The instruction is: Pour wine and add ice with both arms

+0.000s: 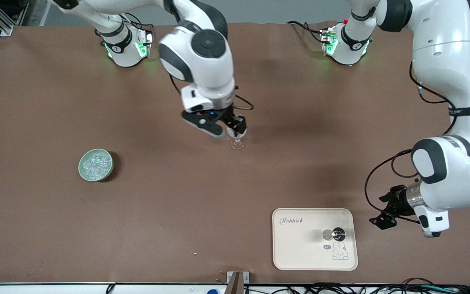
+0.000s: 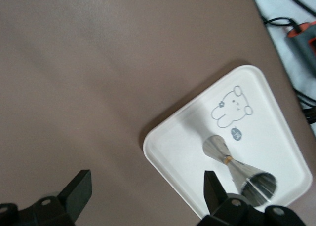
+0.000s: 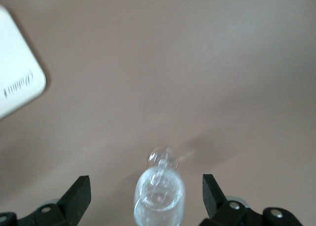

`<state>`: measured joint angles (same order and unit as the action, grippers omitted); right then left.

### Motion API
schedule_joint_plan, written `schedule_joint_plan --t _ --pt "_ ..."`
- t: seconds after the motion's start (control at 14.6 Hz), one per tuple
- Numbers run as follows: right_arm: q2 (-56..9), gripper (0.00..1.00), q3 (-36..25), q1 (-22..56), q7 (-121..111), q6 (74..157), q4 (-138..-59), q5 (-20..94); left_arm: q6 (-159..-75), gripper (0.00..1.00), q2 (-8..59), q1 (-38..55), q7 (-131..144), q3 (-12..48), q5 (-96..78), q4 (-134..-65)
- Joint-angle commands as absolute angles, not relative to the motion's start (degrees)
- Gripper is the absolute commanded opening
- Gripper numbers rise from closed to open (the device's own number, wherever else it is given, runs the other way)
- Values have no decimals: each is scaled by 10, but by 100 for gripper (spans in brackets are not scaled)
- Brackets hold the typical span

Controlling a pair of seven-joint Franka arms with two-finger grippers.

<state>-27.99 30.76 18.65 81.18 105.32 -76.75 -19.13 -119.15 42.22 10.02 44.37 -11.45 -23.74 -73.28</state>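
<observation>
A small clear stemmed glass [image 1: 237, 141] stands near the middle of the table. My right gripper [image 1: 235, 127] is open well above it. In the right wrist view the glass [image 3: 160, 194] sits between the spread fingers of my right gripper [image 3: 146, 194], apart from both. I cannot make out any wine in it. The ice [image 1: 95, 162] is a heap of clear cubes in a pale green bowl [image 1: 83, 171] toward the right arm's end. My left gripper [image 1: 378, 210] is open and empty, well above the table beside the tray [image 1: 314, 212].
The white tray with a rabbit drawing lies near the front camera's edge, with a steel jigger [image 1: 333, 234] on it. The left wrist view shows my left gripper [image 2: 145, 191], the tray [image 2: 266, 117] and the jigger [image 2: 237, 164]. The tray's corner [image 3: 15, 83] shows in the right wrist view.
</observation>
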Motion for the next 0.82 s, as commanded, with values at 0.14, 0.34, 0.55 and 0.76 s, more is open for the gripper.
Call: schedule_joint_plan --t 0.14,0.34,0.55,0.76 --pt "-168 100 309 78 653 969 -789 -200 -1182 100 333 79 426 -101 -226 -746" --pt "-133 100 228 69 524 945 -786 -166 -1095 100 267 75 221 -85 -164 -758" --pt "-92 100 130 69 378 930 -790 -114 -1029 100 204 68 131 -51 -95 -762" --pt "-64 100 66 55 277 898 -792 -93 -989 100 130 55 94 19 -7 -804"
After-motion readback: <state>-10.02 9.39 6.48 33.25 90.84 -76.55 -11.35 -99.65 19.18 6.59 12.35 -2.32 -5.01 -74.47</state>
